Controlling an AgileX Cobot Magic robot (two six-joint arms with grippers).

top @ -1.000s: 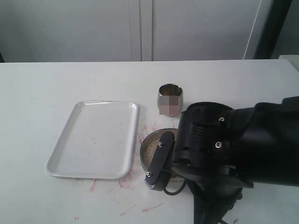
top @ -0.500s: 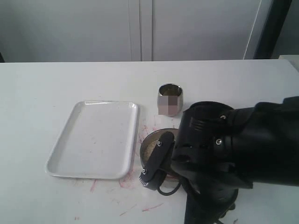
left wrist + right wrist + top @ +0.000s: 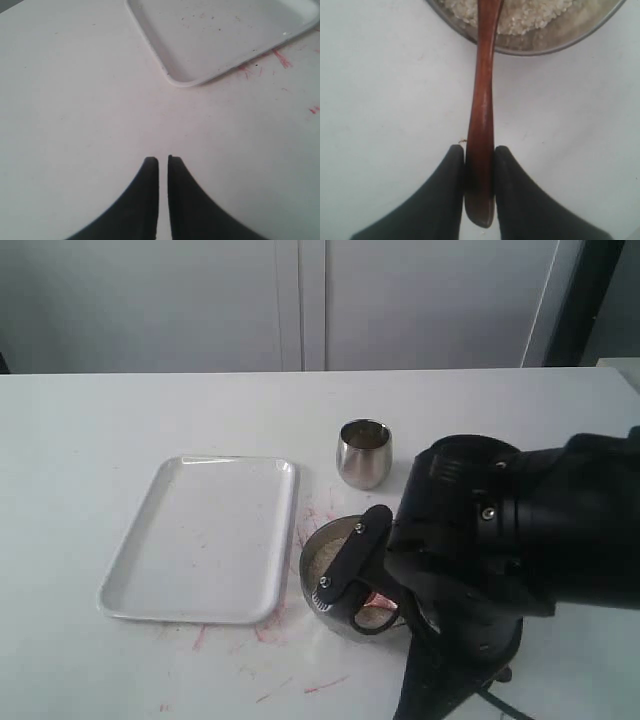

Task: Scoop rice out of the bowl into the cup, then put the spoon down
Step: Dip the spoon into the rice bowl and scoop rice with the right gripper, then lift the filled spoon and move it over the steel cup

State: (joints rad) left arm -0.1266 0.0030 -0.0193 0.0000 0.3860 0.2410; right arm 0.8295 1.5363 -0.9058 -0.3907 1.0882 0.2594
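Observation:
My right gripper [image 3: 479,150] is shut on the handle of the dark reddish-brown wooden spoon [image 3: 482,100]. The spoon's far end reaches over the rim of the steel bowl [image 3: 547,46] into the rice [image 3: 530,12]; its oval end is cut off by the frame. In the exterior view the black right arm covers the right half of the bowl [image 3: 312,545], and pale rice [image 3: 325,560] shows in the left half. The small steel cup [image 3: 363,452] stands upright just behind the bowl. My left gripper [image 3: 163,160] hangs slightly open over bare table, holding nothing.
A white rectangular tray [image 3: 205,535] lies left of the bowl, and its corner [image 3: 215,35] shows ahead of the left gripper. Red smears mark the white table [image 3: 300,680] around the bowl and the tray's near edge.
The right gripper has turned a little but has hardly shifted. Cup and tray have not moved.

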